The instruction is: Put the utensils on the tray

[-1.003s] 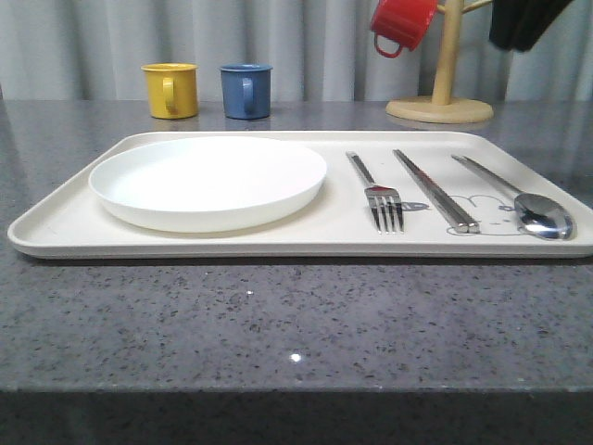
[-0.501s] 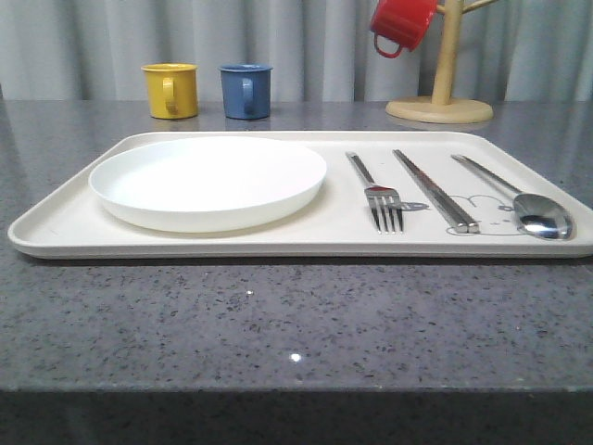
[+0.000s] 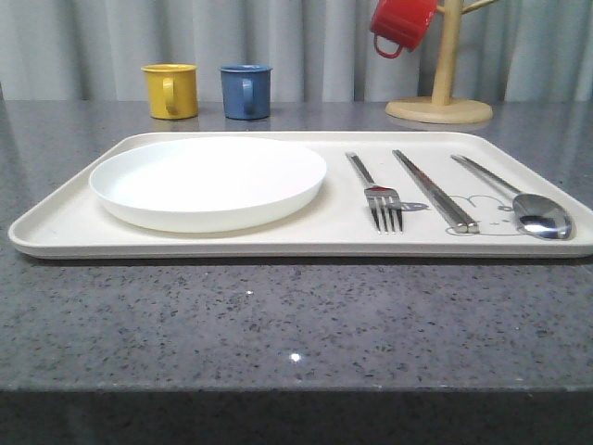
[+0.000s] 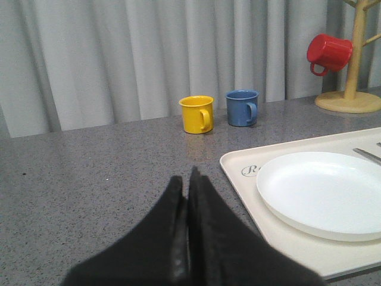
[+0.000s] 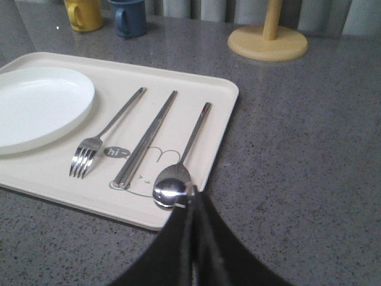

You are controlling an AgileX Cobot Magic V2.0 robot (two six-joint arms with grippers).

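The cream tray (image 3: pixel 56 227) lies across the table and carries every utensil. A round white plate (image 3: pixel 208 181) sits on its left half. To the right lie the fork (image 3: pixel 382 199), the chopsticks (image 3: pixel 435 190) and the spoon (image 3: pixel 542 215), side by side, handles pointing away. In the right wrist view my right gripper (image 5: pixel 193 190) is shut and empty, its tips just beside the spoon's bowl (image 5: pixel 171 189) near the tray's front edge. My left gripper (image 4: pixel 184 179) is shut and empty over bare table, left of the tray's corner (image 4: pixel 238 164).
A yellow mug (image 3: pixel 171 90) and a blue mug (image 3: pixel 246 90) stand behind the tray. At the back right a wooden mug tree (image 3: pixel 440 107) holds a red mug (image 3: pixel 401 23). Grey tabletop stretches in front of the tray.
A dark part of the right arm at the front view's top right one second ago has left the picture. The tray and utensils have not moved.
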